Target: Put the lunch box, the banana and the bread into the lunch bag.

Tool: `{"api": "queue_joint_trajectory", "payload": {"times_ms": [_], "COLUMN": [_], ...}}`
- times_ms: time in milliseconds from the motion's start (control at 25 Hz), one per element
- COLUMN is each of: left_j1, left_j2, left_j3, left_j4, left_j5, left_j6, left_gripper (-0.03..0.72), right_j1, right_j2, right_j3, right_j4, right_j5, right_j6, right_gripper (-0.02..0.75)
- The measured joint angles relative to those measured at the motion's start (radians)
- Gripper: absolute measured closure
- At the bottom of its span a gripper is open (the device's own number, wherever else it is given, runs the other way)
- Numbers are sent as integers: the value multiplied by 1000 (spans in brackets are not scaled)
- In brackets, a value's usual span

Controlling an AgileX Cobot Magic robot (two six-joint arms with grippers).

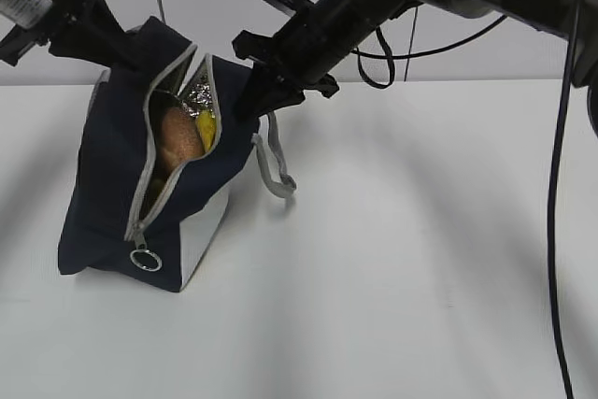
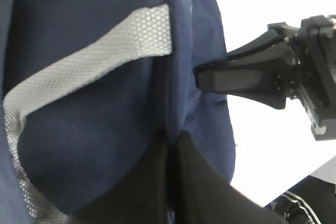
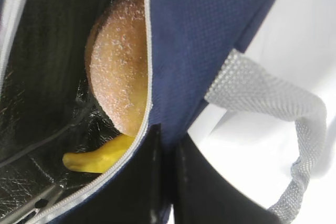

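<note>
The navy lunch bag (image 1: 112, 193) stands on the white table at the left, its zipper open. Inside it I see the golden-brown bread (image 1: 177, 137) and the yellow banana (image 1: 206, 125) against silver lining. In the right wrist view the bread (image 3: 118, 61) sits above the banana (image 3: 100, 158). The lunch box is hidden. My left gripper (image 1: 126, 51) is shut on the bag's top left fabric, seen close in the left wrist view (image 2: 170, 145). My right gripper (image 1: 250, 100) is shut on the bag's right rim, also shown in the right wrist view (image 3: 168, 140).
A grey strap handle (image 1: 271, 165) hangs off the bag's right side. A metal ring pull (image 1: 145, 259) sits at the zipper's low end. The table (image 1: 411, 259) stretches white to the right and front. The right arm's black cable (image 1: 559, 184) hangs at the far right.
</note>
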Motion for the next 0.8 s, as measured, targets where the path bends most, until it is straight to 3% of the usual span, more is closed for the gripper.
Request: {"api": "queue_joint_trajectory", "payload": {"times_ms": [320,800], "left_j1": [-11,-131], "left_j2": [2,25], "left_j3": [0,0], "left_j4": [-153,-236], "left_j5": [-23,-250], "left_j6": [81,89], "left_gripper": [690,690], "right_j1": [2,-29], "right_j2": [-167,-262], "right_j3": [4,4], "right_j4": [-169,-309], "right_j5": [16,35], "right_j6": [17,73], "right_gripper": [743,745]}}
